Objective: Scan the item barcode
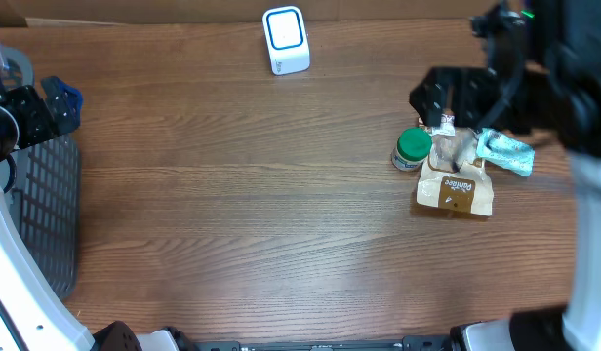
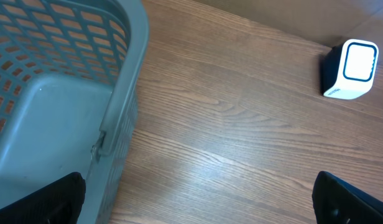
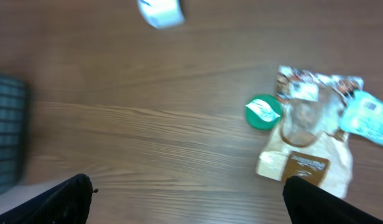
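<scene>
- Pouch [image 1: 457,185] of brown paper with a clear window lies flat on the tabletop [image 1: 232,214] on the robot's right, well apart from the white scanner [image 1: 286,39] at the far edge. A green-lidded tub [image 1: 412,148] and a teal packet [image 1: 503,151] sit against its upper end.
- Which of the three is meant for scanning I cannot tell. The pouch is the largest, and no barcode can be made out on any upward face.
- Handling, as a judgement: the pouch looks light and soft, and would likely sag or crumple if pinched at a corner. A hold across its narrower width near the sealed top seems safest, and it leaves the printed faces free to show the scanner.
- The tub looks small and rigid, and its smooth lid may slip, so its sides are the better place to grip. The teal packet looks thin and crinkly.
- Right tool [image 3: 185,208] hangs above the cluster with its fingers [image 3: 61,199] spread wide, holding and touching nothing. In its wrist view the items lie ahead and to the right of the gap.
- Left tool [image 2: 198,210] is also spread wide and empty. It hangs beside the rim of the grey basket [image 2: 55,93] at the left edge, well away from the items.
</scene>
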Robot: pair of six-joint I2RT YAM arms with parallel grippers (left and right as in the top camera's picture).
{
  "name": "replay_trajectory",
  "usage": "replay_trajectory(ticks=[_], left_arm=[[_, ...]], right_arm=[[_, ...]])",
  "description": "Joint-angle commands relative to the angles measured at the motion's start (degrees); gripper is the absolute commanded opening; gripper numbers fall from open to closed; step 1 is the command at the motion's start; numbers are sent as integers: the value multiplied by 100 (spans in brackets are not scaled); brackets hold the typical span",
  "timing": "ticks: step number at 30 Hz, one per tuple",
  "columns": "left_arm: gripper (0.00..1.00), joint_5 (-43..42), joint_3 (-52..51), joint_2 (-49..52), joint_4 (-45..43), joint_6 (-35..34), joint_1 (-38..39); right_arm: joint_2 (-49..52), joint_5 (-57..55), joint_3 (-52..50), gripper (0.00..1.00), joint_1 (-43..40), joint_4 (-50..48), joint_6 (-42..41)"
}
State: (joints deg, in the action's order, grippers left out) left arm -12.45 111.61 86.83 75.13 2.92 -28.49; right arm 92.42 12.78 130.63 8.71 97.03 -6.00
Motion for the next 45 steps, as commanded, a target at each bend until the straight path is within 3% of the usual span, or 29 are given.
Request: replay_trajectory(ticks=[1, 20, 24, 31, 45], left_arm=[[99, -68, 17, 7, -13, -76, 44], [99, -68, 17, 7, -15, -76, 44], [100, -68, 17, 7, -15, -76, 44], [100, -68, 17, 7, -15, -76, 44], [100, -68, 17, 7, -13, -76, 44]], right_arm=[[-387, 442, 44, 100, -4, -2, -13], [-1040, 216, -33, 100, -13, 0, 31], [-1484, -188, -455, 100, -15, -437, 28], [-2828, -852, -2457, 100, -15, -2249, 31], [-6094, -885, -7941, 100, -428, -6642, 50]])
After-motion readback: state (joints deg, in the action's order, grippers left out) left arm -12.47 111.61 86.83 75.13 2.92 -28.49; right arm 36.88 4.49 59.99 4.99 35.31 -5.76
